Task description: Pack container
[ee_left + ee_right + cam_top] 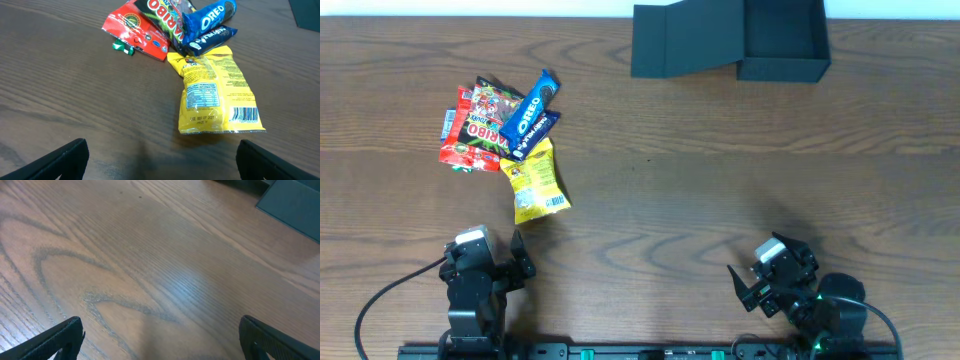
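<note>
The container (780,38), a dark shallow box, stands open at the table's far edge with its flap lid (685,40) lying to its left. A corner of it shows in the right wrist view (292,205). A pile of snack packets lies at the left: a yellow packet (537,182) (215,90), a blue Oreo packet (530,105) (210,17), a black Haribo bag and a red packet. My left gripper (518,245) (162,160) is open and empty, just in front of the yellow packet. My right gripper (745,285) (160,340) is open and empty over bare wood.
A darker blue packet (532,135) (210,39) lies under the Oreo packet. The wooden table (720,180) stretches between the snack pile and the box. Both arm bases sit at the near edge.
</note>
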You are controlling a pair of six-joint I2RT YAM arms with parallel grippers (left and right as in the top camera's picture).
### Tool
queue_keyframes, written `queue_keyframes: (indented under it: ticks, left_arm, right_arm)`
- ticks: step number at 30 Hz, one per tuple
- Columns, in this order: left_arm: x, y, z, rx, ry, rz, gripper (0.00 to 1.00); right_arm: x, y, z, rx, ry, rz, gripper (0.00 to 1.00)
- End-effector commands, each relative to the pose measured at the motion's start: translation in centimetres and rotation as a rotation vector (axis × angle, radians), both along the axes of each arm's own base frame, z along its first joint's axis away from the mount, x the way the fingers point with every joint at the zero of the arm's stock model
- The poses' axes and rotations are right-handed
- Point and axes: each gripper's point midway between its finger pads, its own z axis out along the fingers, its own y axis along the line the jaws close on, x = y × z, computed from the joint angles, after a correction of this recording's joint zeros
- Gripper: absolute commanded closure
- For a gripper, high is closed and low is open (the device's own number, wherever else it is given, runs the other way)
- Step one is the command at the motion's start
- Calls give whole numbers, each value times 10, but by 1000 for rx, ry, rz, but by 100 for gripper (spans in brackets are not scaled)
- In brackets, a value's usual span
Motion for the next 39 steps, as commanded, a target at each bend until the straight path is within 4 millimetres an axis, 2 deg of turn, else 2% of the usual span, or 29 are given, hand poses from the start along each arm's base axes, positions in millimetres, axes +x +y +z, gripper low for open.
queue_keyframes:
  ticks: [1,16,20,24,27,31,35,39]
  left_arm:
    - [0,0,-4,11,5,-6,5]
    - [0,0,-4,11,5,-6,5]
    - [0,0,-4,11,5,-6,5]
    - [0,0,-4,11,5,-6,5]
    - [0,0,-4,11,6,-6,5]
    - [0,0,-4,11,5,-6,5]
    - [0,0,-4,11,5,-6,5]
    - [0,0,-4,11,5,-6,5]
  right_arm:
    - [1,-2,0,9,0,-14,1]
    - [1,-1,0,9,0,-14,1]
    - [-3,13,8,60,-20,66,1]
    - [-14,39,27,236,-4,178,1]
    - [-17,50,43,374,25,200,1]
    - [-7,47,58,603,129,59,1]
    - [-6,45,54,832,330,-102,1]
    - [-1,40,56,880,334,-160,1]
